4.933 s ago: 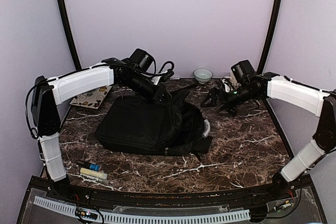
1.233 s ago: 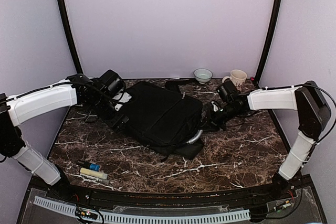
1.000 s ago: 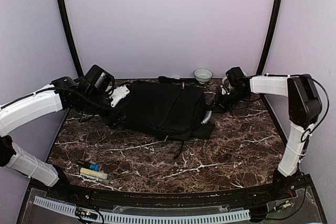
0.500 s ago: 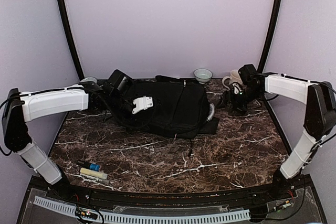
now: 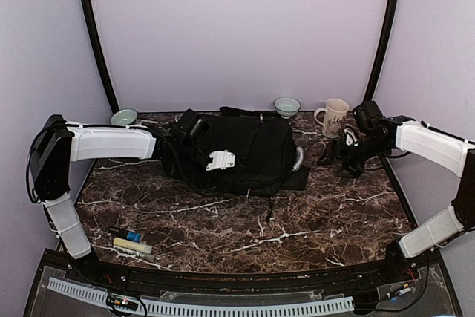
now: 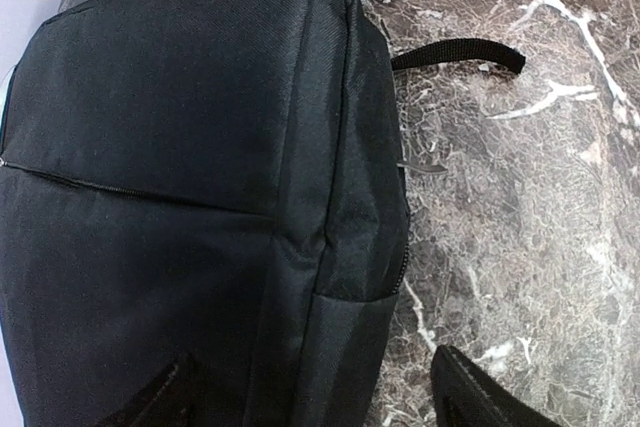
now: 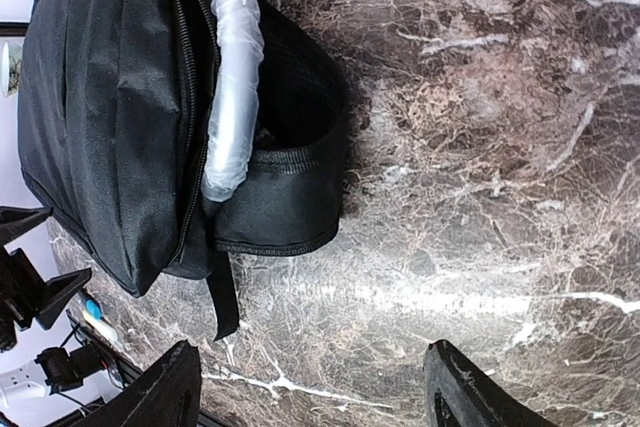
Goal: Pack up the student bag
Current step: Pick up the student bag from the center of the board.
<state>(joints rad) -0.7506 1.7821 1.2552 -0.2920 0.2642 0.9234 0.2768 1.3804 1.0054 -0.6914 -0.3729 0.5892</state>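
Bag [image 5: 245,146] lies flat by the middle of the far edge, long axis running left to right, its grey handle [image 7: 232,97] at the end facing the right edge. The left gripper [image 6: 310,399] hangs over the bag's near side, jaws spread wide and empty. The right gripper [image 7: 315,387], equally wide and holding nothing, stands apart from the handle end, so that arm looks better placed for the zip [image 7: 188,77].
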